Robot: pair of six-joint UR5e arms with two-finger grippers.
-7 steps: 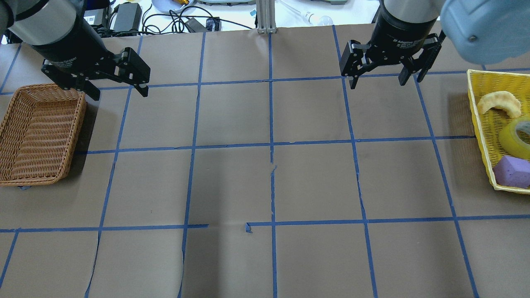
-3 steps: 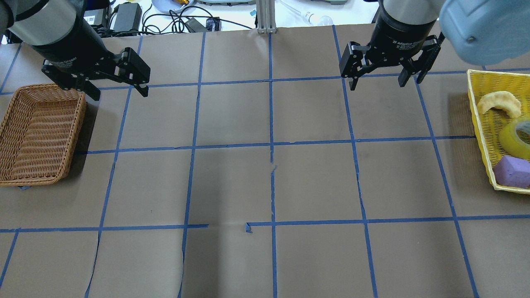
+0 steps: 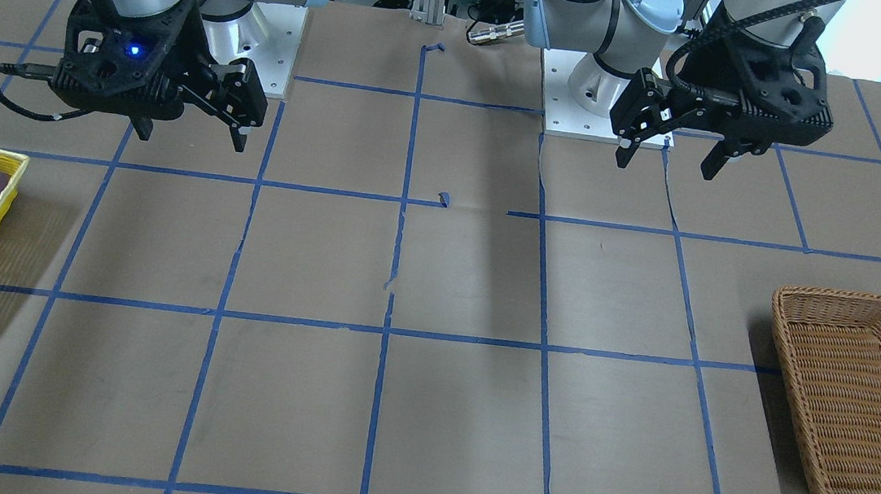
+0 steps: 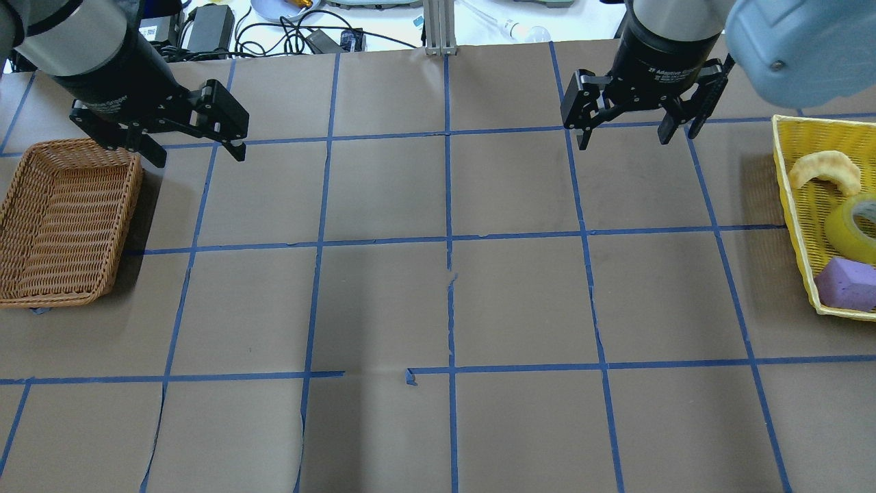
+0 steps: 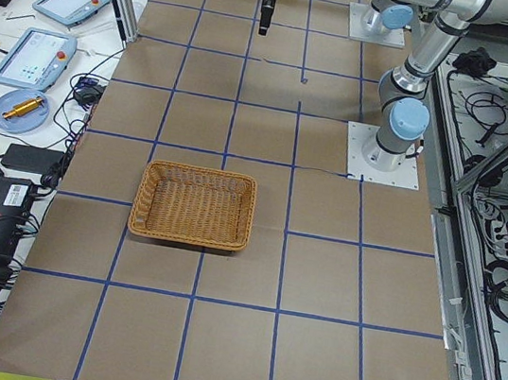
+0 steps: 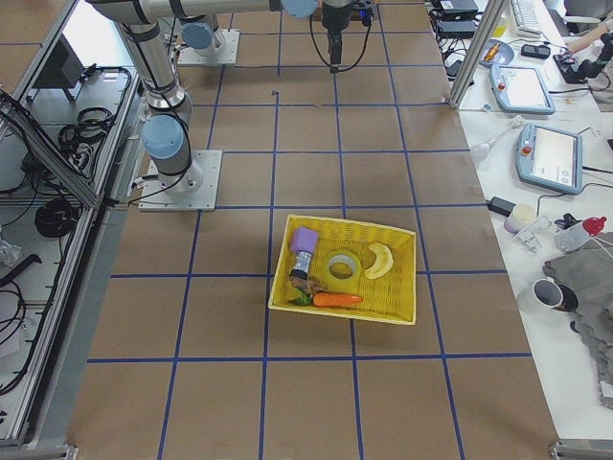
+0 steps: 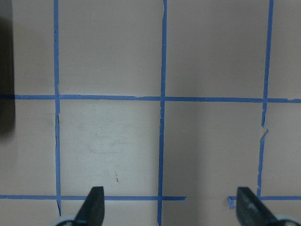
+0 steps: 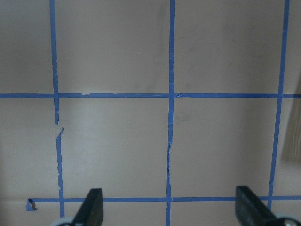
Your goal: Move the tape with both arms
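from above, the left gripper (image 4: pixel 198 156) hangs over the table (image 4: pixel 445 301) with its two fingers spread wide, and it holds nothing. it is just beside the far corner of a brown woven basket (image 4: pixel 68 219). the right gripper (image 4: pixel 623 141) is spread wide too, with nothing in it, up over the far part of the table. the tape (image 4: pixel 839 236) is well apart from both grippers. it sits in a yellow basket (image 4: pixel 794 205) at the right edge, between a pale curved thing (image 4: pixel 825 171) and a purple block (image 4: pixel 847 282). the tape is a see-through yellow ring and is partly cut off by the edge. from the front, both grippers hang in the air above the brown paper, wide open, touching nothing. from the right end of the table, the tape lies flat in the middle of the yellow basket, and you can see through its round hole. in both wrist views the two black finger tips are far apart, with only brown paper and blue lines between them.
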